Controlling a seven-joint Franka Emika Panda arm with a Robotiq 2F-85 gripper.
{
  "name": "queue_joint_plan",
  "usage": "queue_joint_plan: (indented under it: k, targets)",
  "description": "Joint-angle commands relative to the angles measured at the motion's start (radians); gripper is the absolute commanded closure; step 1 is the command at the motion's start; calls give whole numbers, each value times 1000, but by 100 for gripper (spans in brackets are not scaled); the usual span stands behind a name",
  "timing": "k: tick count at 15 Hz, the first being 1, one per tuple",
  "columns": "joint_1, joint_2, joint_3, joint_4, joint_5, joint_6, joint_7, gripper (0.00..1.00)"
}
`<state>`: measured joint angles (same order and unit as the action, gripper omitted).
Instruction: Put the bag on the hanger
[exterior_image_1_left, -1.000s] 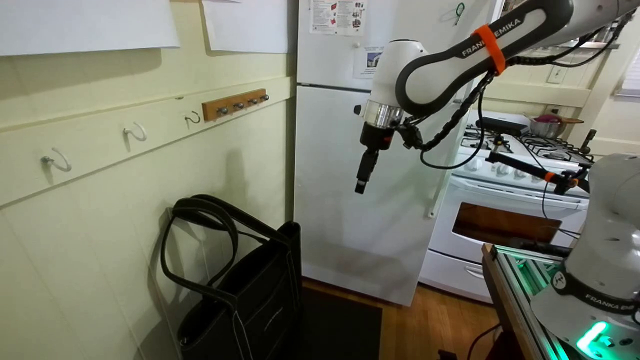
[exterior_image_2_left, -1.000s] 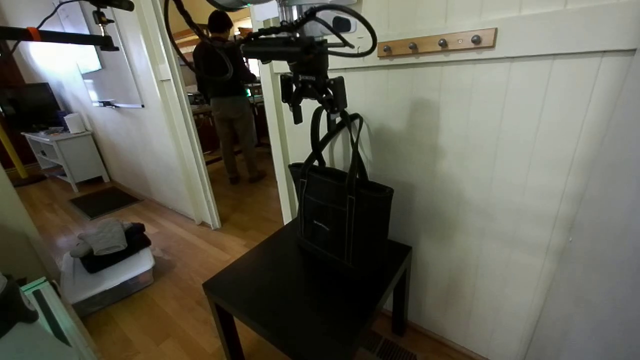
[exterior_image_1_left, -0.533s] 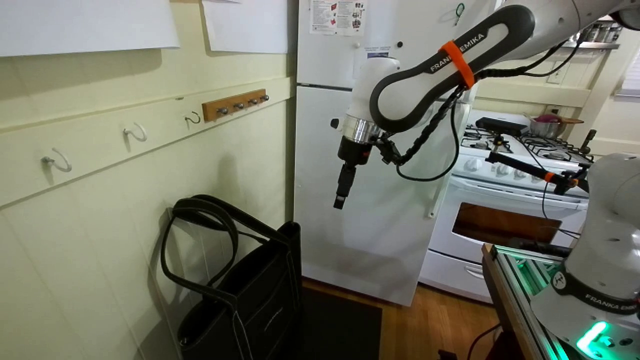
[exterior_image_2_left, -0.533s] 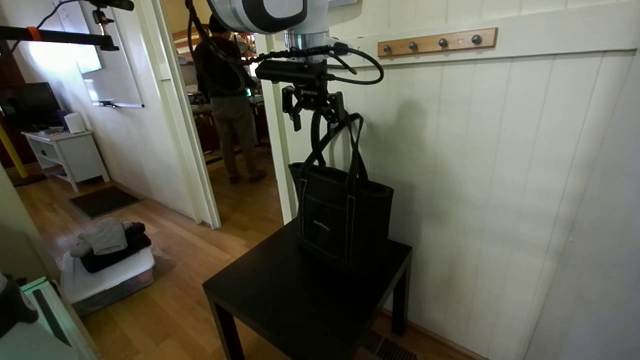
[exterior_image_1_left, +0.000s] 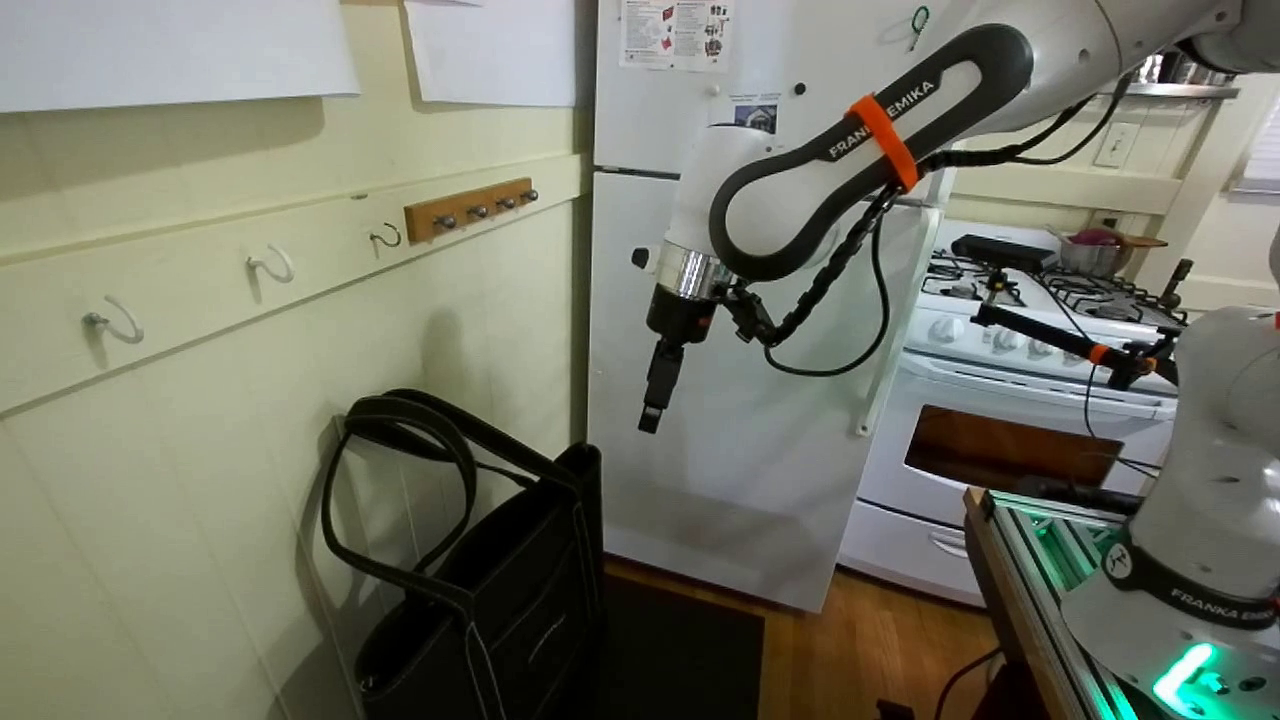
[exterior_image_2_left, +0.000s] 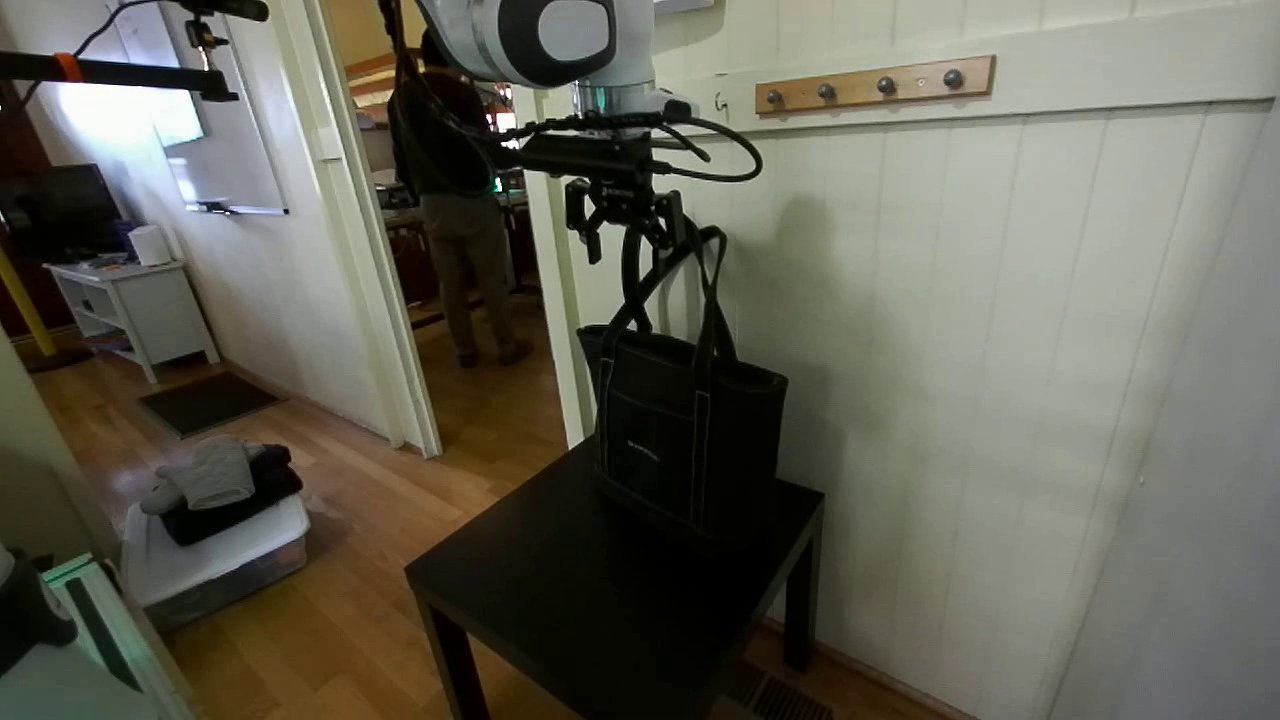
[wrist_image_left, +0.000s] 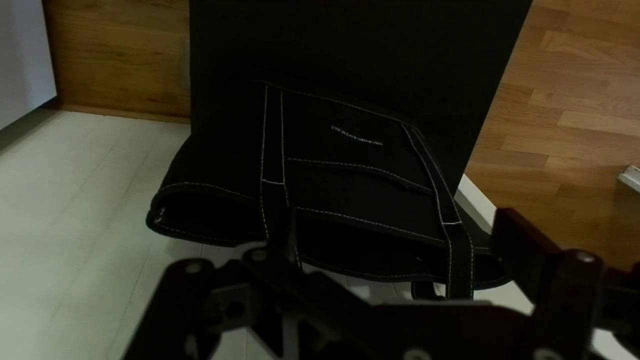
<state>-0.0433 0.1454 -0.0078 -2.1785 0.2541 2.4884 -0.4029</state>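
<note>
Tool (exterior_image_2_left: 632, 250) spread, black bag (exterior_image_2_left: 670, 430) lower, apart from it, nearer the wall (exterior_image_2_left: 1000, 350)

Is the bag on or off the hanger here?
Off: the bag stands on the black table, and both visible white hooks are bare.

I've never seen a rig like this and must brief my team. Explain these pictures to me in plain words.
The machine is a robot arm ending in a two-fingered gripper. Two views come from cameras outside the machine, in different places; the third comes from its wrist, looking past the fingers. A black bag stands on a black table. Nothing is held: the fingers are apart, and an exterior view shows a gap between gripper and bag. White hooks are on the wall; the bag is meant to hang on one.
</note>
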Motion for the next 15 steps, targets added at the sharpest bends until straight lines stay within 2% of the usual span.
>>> queue_joint_plan:
  k: [1, 4, 11, 15]
  targets:
    - [-12, 0, 11, 1, -4, -1, 4, 0]
    - [-9, 15, 8, 8, -23, 4, 23, 0]
    - [-17, 164, 55, 97, -6, 186, -13, 0]
    - [-31, 269, 86, 187, -31, 246, -2, 0]
